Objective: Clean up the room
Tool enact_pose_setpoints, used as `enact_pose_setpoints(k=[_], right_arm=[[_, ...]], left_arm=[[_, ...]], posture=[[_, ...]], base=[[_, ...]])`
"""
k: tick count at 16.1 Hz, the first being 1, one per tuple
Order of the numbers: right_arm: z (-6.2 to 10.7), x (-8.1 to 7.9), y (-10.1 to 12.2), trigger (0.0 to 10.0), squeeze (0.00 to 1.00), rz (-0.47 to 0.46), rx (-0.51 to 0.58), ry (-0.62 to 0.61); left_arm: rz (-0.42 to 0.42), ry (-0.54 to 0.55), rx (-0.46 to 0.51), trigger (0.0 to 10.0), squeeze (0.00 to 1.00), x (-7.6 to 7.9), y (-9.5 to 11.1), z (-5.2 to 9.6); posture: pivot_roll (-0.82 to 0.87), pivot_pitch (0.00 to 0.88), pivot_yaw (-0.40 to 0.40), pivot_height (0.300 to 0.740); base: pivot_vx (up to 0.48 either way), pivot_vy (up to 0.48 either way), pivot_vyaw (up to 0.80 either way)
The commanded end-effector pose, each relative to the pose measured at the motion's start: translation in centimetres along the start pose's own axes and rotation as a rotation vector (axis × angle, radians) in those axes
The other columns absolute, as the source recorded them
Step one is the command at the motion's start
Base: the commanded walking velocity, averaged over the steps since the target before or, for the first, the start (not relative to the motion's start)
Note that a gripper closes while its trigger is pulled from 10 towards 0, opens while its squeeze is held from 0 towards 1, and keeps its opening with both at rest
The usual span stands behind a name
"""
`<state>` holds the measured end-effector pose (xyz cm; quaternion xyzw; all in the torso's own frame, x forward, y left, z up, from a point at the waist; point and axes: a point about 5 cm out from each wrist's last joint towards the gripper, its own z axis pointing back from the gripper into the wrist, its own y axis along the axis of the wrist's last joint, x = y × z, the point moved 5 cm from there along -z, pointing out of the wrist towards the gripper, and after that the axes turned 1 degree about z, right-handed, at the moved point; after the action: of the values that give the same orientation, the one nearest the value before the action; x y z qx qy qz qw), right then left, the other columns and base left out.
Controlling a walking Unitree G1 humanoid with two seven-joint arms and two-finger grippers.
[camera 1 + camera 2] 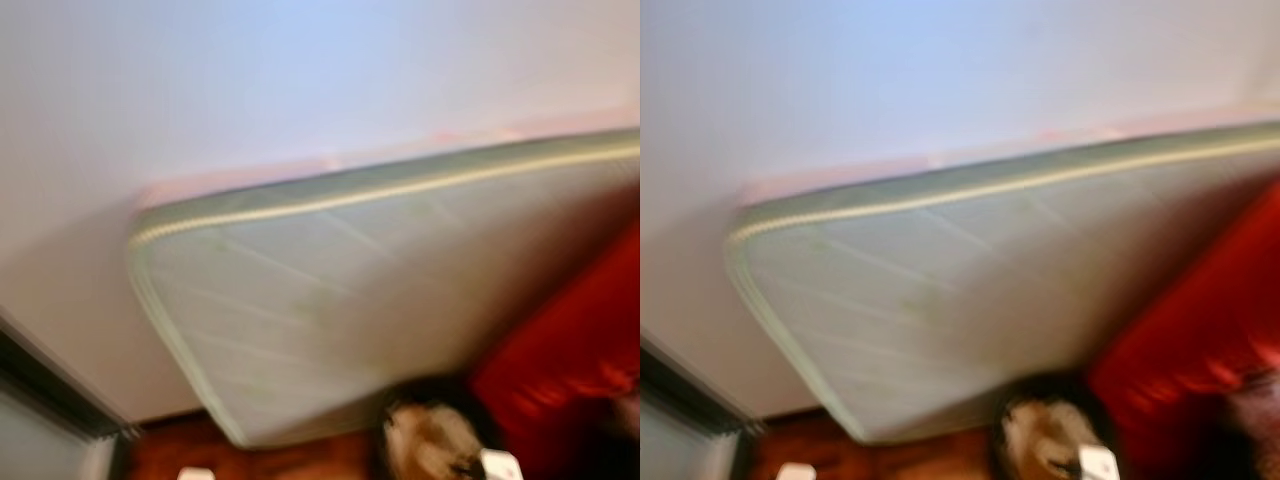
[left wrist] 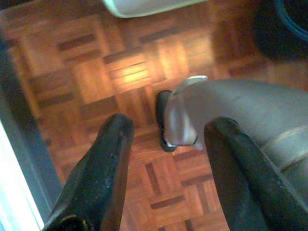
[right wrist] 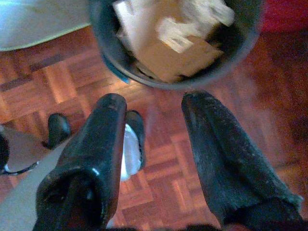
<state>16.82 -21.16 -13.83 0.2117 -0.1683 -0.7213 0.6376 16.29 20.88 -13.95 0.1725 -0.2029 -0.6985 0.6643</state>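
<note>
Both the left gripper (image 2: 166, 144) and right gripper (image 3: 151, 134) hang spread apart and empty above the parquet floor (image 2: 96, 82), a dark bin (image 3: 175, 43) of paper and cardboard scraps lying just beyond the right gripper's fingertips.

Head pair, blurred, faces mattress (image 1: 330, 300) leaning on wall (image 1: 300, 80). Both wrist views look straight down at parquet floor (image 2: 96, 77); right wrist near above bin (image 3: 173, 43).

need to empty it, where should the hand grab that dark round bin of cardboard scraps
Grip the dark round bin by its near rim, coming from above: it stands upright and open on the parquet floor, just beyond the open right hand, and the rim is the one thin edge.
</note>
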Motion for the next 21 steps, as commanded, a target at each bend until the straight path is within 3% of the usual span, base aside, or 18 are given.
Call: enact_pose_setpoints(k=[1, 14, 21], right_arm=[[0.1, 0.2, -0.2, 10.0, 0.00, -0.003, -0.007, -0.009], [0.1, 0.9, 0.5, 10.0, 0.00, -0.030, 0.010, -0.030], [0.1, 1.3, 1.2, 10.0, 0.00, -0.084, 0.047, -0.043]], left_arm=[[-0.001, 0.001, -0.009, 10.0, 0.00, 0.0, -0.2, 0.0], [0.008, 0.005, 0.013, 10.0, 0.00, -0.2, 0.3, 0.0], [0.002, -0.002, 0.018, 10.0, 0.00, 0.5, 0.6, -0.2]], posture=[[0.07, 0.013, 0.003, 0.740], [0.06, 0.039, 0.002, 0.740], [0.06, 0.036, -0.001, 0.740]], base=[[0.000, 0.000, -0.76], [0.000, 0.000, -0.76], [0.000, -0.219, -0.11]])
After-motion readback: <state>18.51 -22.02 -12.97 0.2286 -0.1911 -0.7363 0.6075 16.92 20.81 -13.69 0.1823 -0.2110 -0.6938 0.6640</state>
